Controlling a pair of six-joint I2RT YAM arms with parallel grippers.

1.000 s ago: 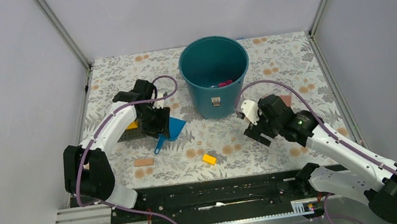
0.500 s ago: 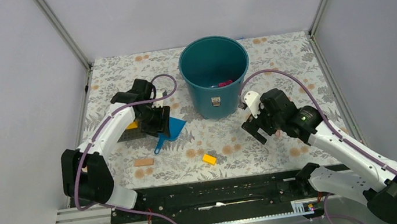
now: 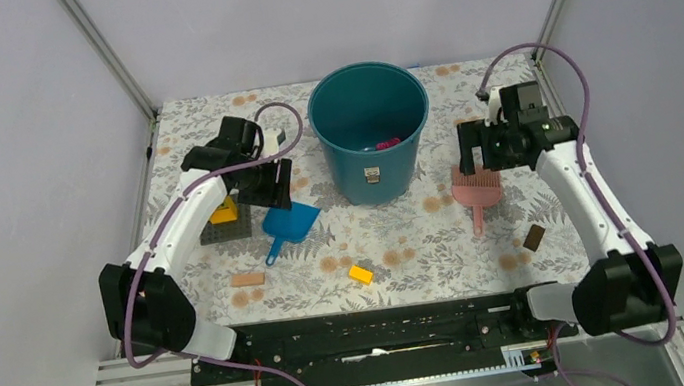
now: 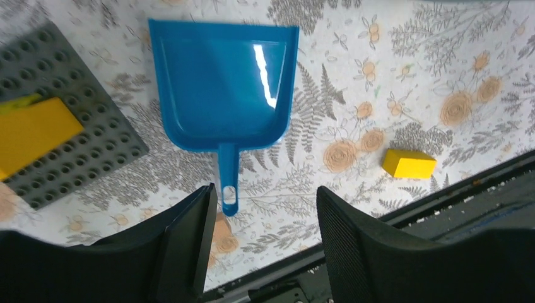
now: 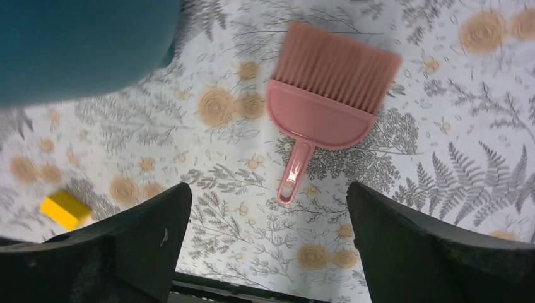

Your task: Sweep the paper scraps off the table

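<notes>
The only paper scraps I see are a pink wad (image 3: 389, 143) and smaller bits beside it on the floor of the teal bucket (image 3: 332, 149). The floral table (image 3: 404, 235) shows no scraps around the tools. A blue dustpan (image 3: 290, 223) (image 4: 224, 88) lies flat left of the bucket, handle toward the front. My left gripper (image 3: 273, 192) (image 4: 266, 202) hovers over that handle, open, holding nothing. A pink brush (image 3: 474, 186) (image 5: 328, 88) lies right of the bucket. My right gripper (image 3: 477, 156) (image 5: 268, 196) hangs above it, open wide and empty.
A grey studded plate (image 3: 240, 229) (image 4: 94, 145) carrying a yellow brick (image 3: 224, 213) sits left of the dustpan. A loose yellow brick (image 3: 361, 274) (image 4: 409, 163) (image 5: 65, 209) and a tan block (image 3: 247, 279) lie near the front edge. A brown block (image 3: 533, 237) lies front right.
My right arm has risen and shifted a little back and right, uncovering the pink brush on the table. My left gripper has drawn back off the dustpan, its jaws wider.
</notes>
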